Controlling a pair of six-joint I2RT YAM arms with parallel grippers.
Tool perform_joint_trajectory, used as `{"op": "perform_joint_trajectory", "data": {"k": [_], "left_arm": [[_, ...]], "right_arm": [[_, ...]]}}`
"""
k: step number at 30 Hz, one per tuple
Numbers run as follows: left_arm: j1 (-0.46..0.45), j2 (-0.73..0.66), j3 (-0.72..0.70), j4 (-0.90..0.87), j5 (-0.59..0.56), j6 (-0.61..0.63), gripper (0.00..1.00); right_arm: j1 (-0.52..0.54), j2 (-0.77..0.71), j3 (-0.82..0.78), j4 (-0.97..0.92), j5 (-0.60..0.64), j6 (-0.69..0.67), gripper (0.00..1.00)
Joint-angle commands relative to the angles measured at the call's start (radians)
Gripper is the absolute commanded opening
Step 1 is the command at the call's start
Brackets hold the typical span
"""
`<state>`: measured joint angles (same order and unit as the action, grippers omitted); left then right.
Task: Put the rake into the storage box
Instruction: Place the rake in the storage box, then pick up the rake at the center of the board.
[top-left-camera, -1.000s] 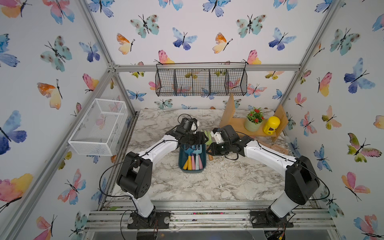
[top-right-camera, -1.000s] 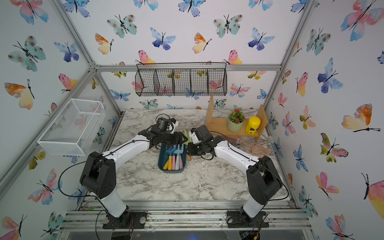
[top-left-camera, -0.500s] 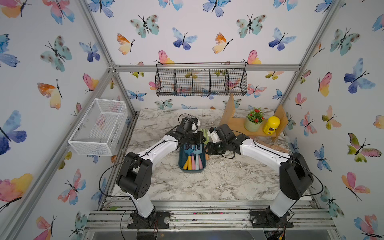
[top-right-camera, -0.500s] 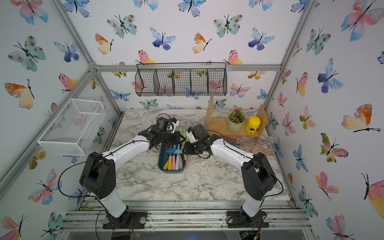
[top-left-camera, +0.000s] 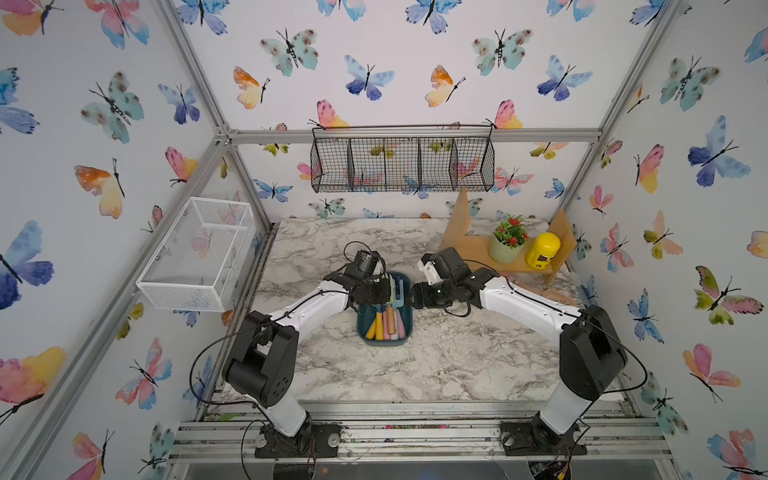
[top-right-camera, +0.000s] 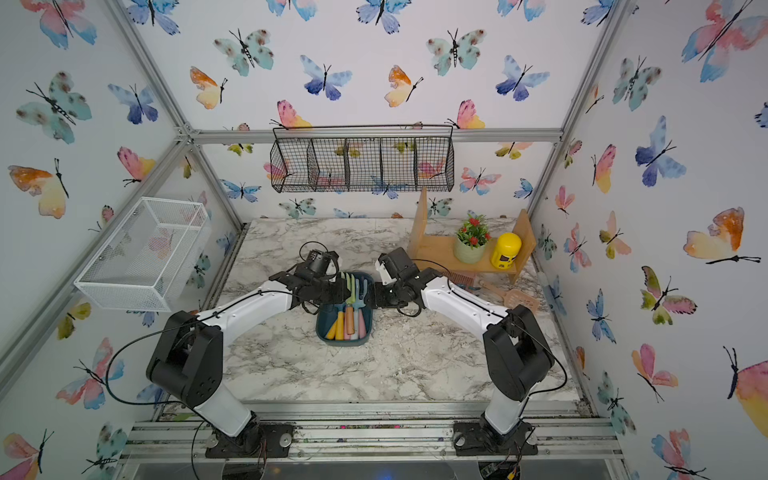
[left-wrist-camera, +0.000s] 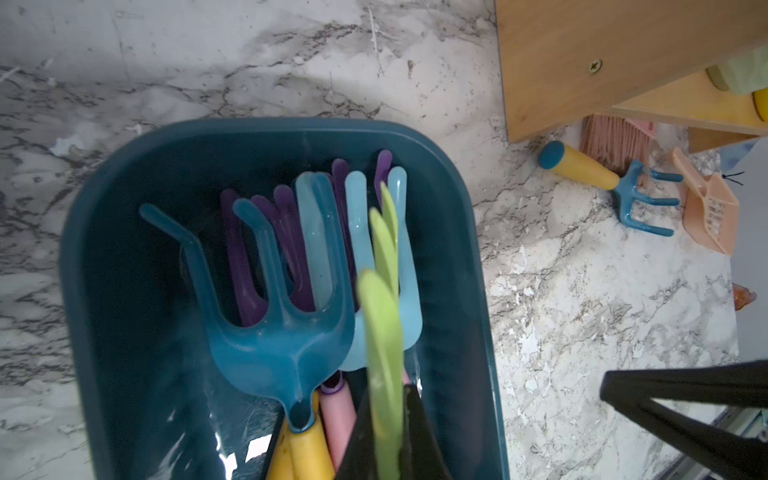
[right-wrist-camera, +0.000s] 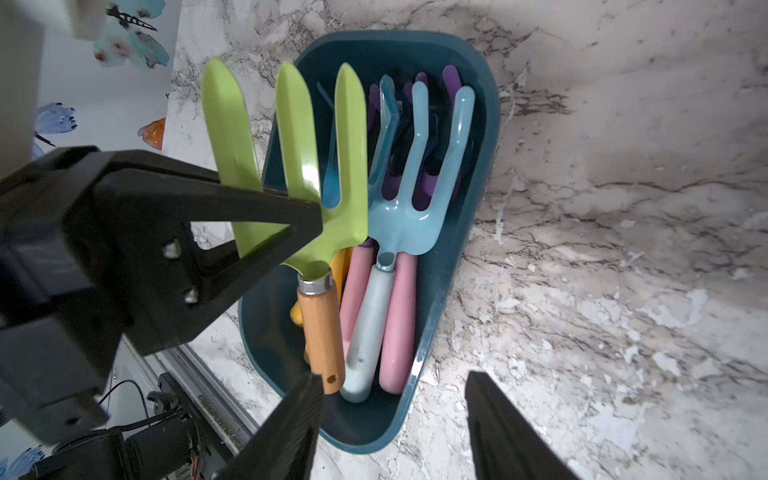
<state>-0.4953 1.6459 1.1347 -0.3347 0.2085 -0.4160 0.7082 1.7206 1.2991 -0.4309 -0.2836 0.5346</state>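
In the storage box (right-wrist-camera: 365, 432) lie perhaps five rakes (right-wrist-camera: 407, 224); left gripper (right-wrist-camera: 307, 216) clamps the green rake (right-wrist-camera: 297, 137); right gripper (right-wrist-camera: 392, 380) apart.

One storage box (top-left-camera: 384, 343), two baskets (top-left-camera: 402, 166) (top-left-camera: 199, 253)

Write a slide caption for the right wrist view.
The left gripper, jaws shut, holds the green rake by its head over the storage box; the right gripper, jaws open, hovers near the handle.

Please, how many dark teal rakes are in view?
2: one dark teal rake lies in the storage box; a second teal rake lies on the table near the wooden shelf. Others may be hidden in the box.
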Motion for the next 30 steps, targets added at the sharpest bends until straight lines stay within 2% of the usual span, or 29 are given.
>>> {"op": "perform_joint_trajectory", "data": {"k": [1,3,5,6,8,10,12,16,20,22,25,30], "left_arm": [[0.003,-0.021,-0.010,-0.023,-0.043,0.030,0.00],[0.002,-0.007,-0.009,-0.026,-0.039,0.031,0.02],[0.003,0.009,-0.005,-0.028,-0.033,0.031,0.10],[0.002,0.018,-0.003,-0.031,-0.032,0.027,0.18],[0.003,0.028,-0.001,-0.031,-0.031,0.028,0.48],[0.002,0.034,0.001,-0.032,-0.035,0.024,0.70],[0.002,0.036,0.005,-0.033,-0.044,0.020,0.81],[0.003,0.033,0.028,-0.068,-0.132,0.019,0.82],[0.003,0.038,0.084,-0.160,-0.335,0.013,0.81],[0.001,0.034,0.103,-0.180,-0.399,0.014,0.82],[0.003,0.015,0.104,-0.157,-0.395,0.017,0.83],[0.003,-0.017,0.063,-0.073,-0.273,-0.013,0.83]], "right_arm": [[0.004,0.005,-0.004,-0.023,0.031,-0.002,0.60],[0.004,0.004,-0.003,-0.025,0.030,-0.002,0.60],[0.004,0.004,-0.005,-0.024,0.031,-0.002,0.60],[0.004,0.002,-0.005,-0.025,0.032,-0.002,0.60],[0.004,-0.002,-0.009,-0.025,0.035,0.000,0.60],[0.004,-0.007,-0.013,-0.025,0.037,0.000,0.60],[0.004,-0.011,-0.017,-0.023,0.041,0.001,0.60],[0.004,-0.018,-0.026,-0.033,0.078,0.010,0.60],[0.001,-0.032,-0.031,-0.068,0.222,0.038,0.61],[-0.010,-0.038,-0.032,-0.083,0.276,0.059,0.61],[-0.055,-0.039,-0.038,-0.108,0.317,0.112,0.62],[-0.210,-0.039,-0.091,-0.128,0.287,0.219,0.63]]}}
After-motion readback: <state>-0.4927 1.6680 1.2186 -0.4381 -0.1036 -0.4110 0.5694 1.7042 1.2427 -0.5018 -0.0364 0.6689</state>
